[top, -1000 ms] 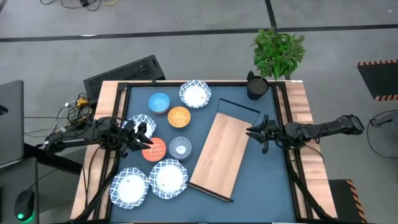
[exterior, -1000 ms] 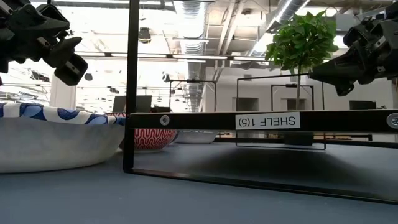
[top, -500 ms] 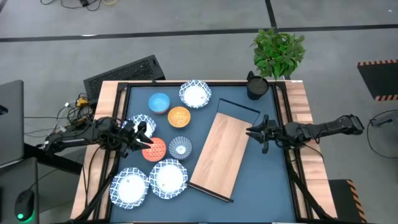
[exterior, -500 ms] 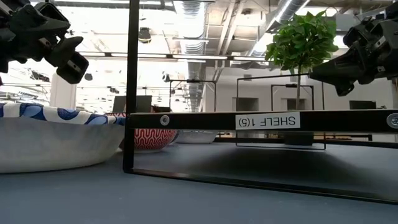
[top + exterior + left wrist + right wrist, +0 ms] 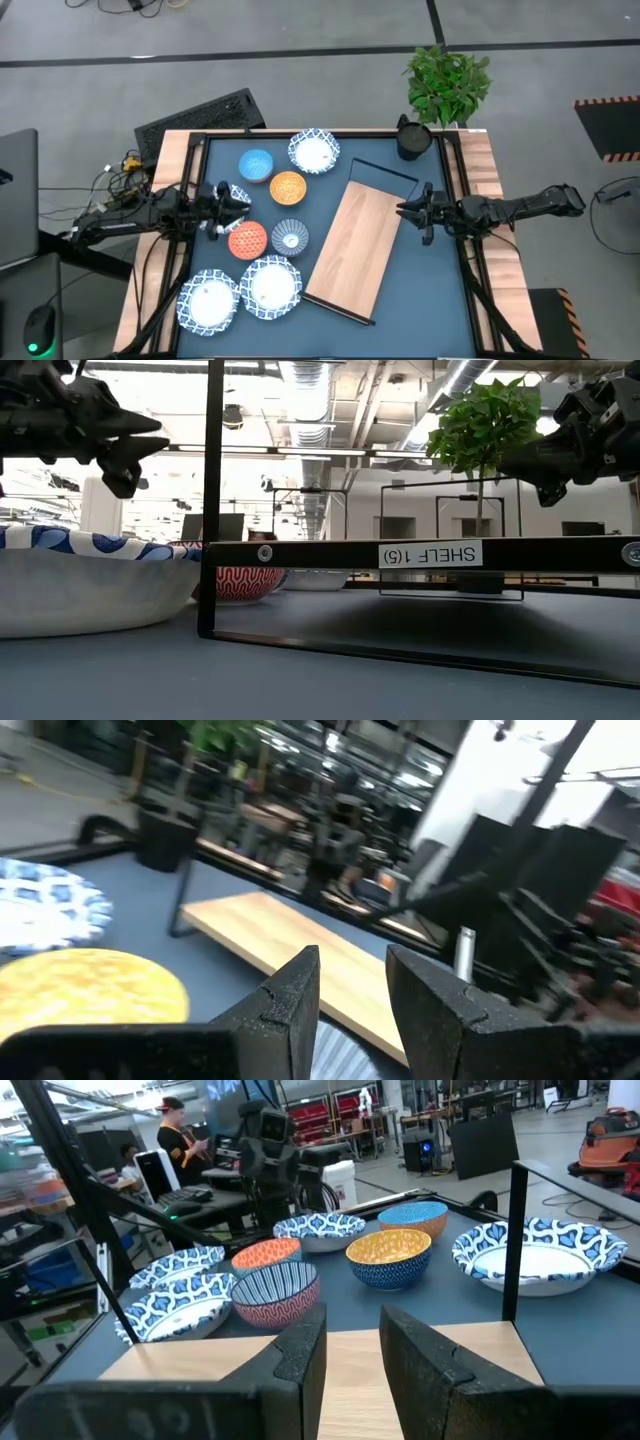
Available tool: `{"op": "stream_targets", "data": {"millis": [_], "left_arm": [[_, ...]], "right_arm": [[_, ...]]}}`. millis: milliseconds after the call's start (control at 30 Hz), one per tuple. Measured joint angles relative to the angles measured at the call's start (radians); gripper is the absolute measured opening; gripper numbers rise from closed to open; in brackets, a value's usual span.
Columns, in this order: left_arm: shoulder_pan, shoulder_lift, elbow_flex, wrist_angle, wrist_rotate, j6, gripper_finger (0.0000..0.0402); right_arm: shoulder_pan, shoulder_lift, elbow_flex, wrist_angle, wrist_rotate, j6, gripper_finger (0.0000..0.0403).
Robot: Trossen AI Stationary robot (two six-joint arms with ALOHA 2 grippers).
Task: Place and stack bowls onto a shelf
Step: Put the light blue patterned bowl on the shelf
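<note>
A long light-wood shelf board on a thin black wire frame (image 5: 362,246) lies slanted across the middle of the blue table (image 5: 430,290), bare. Round patterned bowls, including an orange one (image 5: 288,187) and a red-orange one (image 5: 247,240), cluster toward the table's left edge, none stacked. The left gripper (image 5: 236,201) hovers above them, empty, fingers slightly apart. The right gripper (image 5: 406,212) waits beside the shelf's right side, likewise parted and empty.
</note>
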Motion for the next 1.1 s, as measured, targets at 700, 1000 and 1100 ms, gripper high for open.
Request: {"op": "stream_targets", "data": {"millis": [700,1000,1100], "left_arm": [[0.000,0.000,0.000,0.016,-0.089,-0.043,0.0106],[0.000,0.030,0.085,0.014,-0.128,-0.062,0.0124],[0.000,0.078,0.152,0.001,-0.127,-0.048,0.0142]], "right_arm": [[0.000,0.000,0.000,-0.023,0.000,0.000,0.0123],[0.000,0.000,0.000,-0.025,0.000,-0.001,0.0123],[-0.003,0.000,0.000,-0.018,0.003,-0.001,0.0123]]}}
